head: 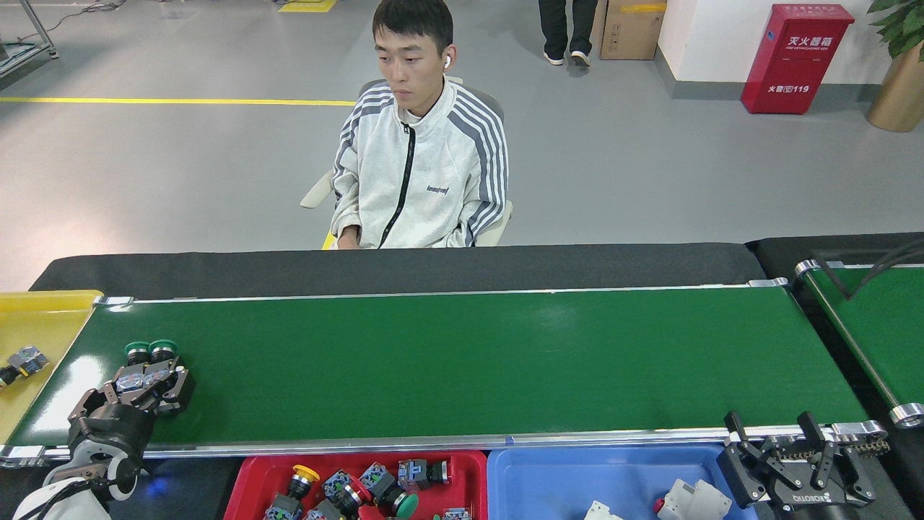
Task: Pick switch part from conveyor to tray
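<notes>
In the head view, the conveyor (462, 361) runs across the frame, its dark-green belt edged with silver rails. At its left end stand two green-capped switch parts (148, 361) side by side, touching each other, with their blue-grey bodies toward the robot. The left gripper (137, 385) reaches over the near rail and its fingers sit on both sides of the parts' bodies; whether they are clamped on the parts or only bracketing them cannot be told from this angle. The right gripper (787, 440) hangs at the lower right, beside the belt's near rail, with its fingers spread apart and nothing between them.

Below the near rail a red tray (249, 477) holds several switch parts, and a blue tray (548, 477) beside it holds white pieces. A yellow tray (43, 325) at the left end of the belt has one small part in it. A person (419, 159) in a striped jacket sits behind the conveyor.
</notes>
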